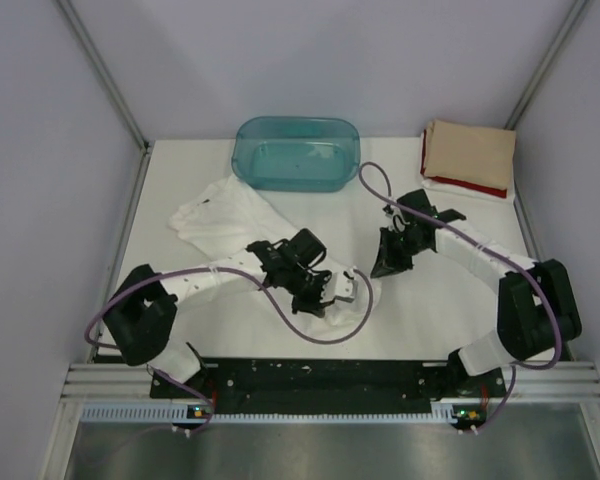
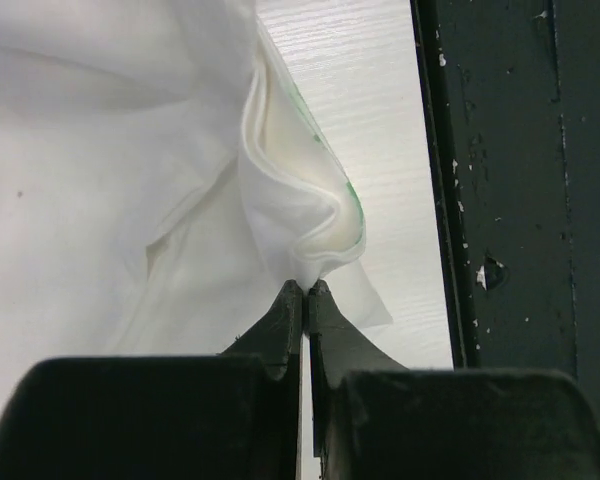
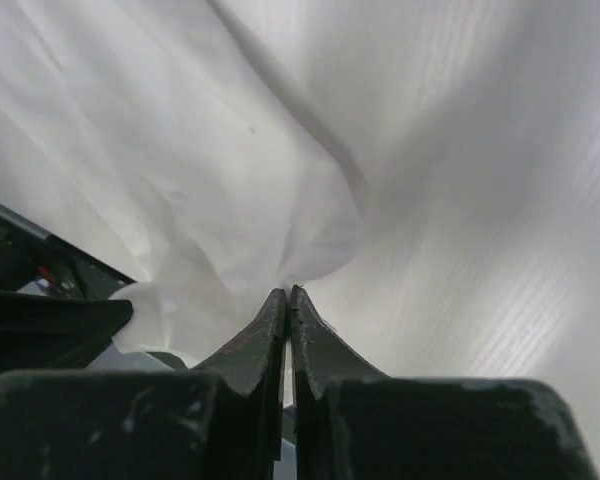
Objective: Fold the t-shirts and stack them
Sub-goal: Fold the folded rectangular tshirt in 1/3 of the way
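As the limp, light white cloth t-shirt (image 1: 220, 222) sprawls before the translucent teal plastic tub (image 1: 296, 152), left gripper (image 2: 306, 290) and right gripper (image 3: 288, 295) clamp its edge, seemingly near corners.

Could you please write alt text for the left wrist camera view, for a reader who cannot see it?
The left gripper, jaws shut, pinches a bunched fold at the edge of the white t-shirt, which fills the left of the view. To the right lie a strip of bare white table and the dark frame rail beyond it.
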You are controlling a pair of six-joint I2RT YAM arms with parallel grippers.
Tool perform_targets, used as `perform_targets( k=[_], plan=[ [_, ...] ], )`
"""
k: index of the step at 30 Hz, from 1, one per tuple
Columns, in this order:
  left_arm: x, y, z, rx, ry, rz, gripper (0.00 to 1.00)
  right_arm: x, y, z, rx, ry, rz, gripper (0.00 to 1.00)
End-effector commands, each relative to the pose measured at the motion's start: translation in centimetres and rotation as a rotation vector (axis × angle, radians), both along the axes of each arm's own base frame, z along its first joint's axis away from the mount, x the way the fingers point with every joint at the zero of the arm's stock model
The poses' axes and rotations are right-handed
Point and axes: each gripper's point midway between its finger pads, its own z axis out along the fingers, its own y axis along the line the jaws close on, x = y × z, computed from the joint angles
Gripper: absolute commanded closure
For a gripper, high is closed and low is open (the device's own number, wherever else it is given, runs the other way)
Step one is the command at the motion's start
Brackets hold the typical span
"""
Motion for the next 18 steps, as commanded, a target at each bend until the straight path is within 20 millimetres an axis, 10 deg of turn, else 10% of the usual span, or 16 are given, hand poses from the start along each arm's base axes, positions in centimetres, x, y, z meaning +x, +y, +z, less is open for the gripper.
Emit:
perform_targets(
  k=[1, 8, 18],
  plan=[
    [0.7, 1.3, 3.4, -0.103, 0.110, 0.053, 1.00, 4.5, 4.3, 4.2, 0.146, -0.078, 0.033, 1.00],
    [6.0, 7.1, 4.9, -0.177, 0.143, 0.319, 1.00, 10.6, 9.9, 8.0, 0.212, -0.171, 0.063, 1.00],
    [10.2, 14.0, 3.7, -0.193, 0.187, 0.614, 1.00, 16.5, 16.4, 5.9, 0.231, -0.193, 0.051, 1.00]
  ],
)
